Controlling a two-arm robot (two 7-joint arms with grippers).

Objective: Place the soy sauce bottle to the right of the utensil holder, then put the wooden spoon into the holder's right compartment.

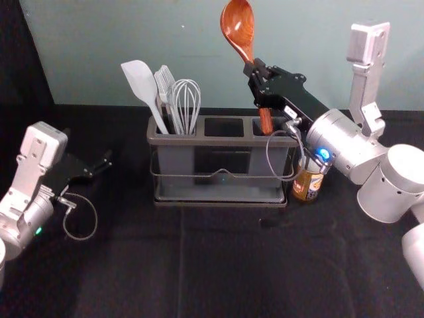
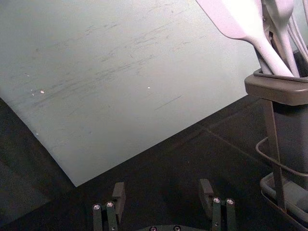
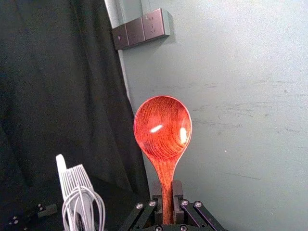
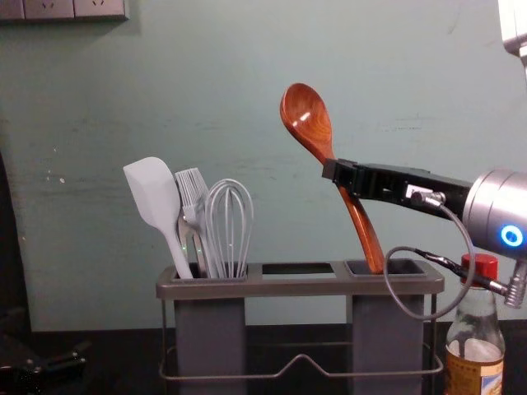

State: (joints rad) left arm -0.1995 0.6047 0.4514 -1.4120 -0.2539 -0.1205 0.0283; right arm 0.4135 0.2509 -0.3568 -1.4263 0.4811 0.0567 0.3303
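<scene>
Your right hand is above the right part of the holder, clenched on the handle of the spoon. The spoon is tilted: its bowl is above the hand, to the left in the chest view, and the handle runs down below the hand toward the right. The handle's lower end is at the opening of the right compartment; you cannot tell how far, if at all, it sits below the rim.

The bottle stands upright on the table, just beside the holder's right end. Note that your right arm extends over the bottle in the head view and hides its top. The arm's cable loops down in front of the holder's right end and partly obstructs your line of sight there.

The left compartment carries the spatula, fork and whisk, leaning at different angles; these are well apart from the spoon.

Your left hand is parked left of the holder, released, its two fingers spread apart in the left wrist view.
</scene>
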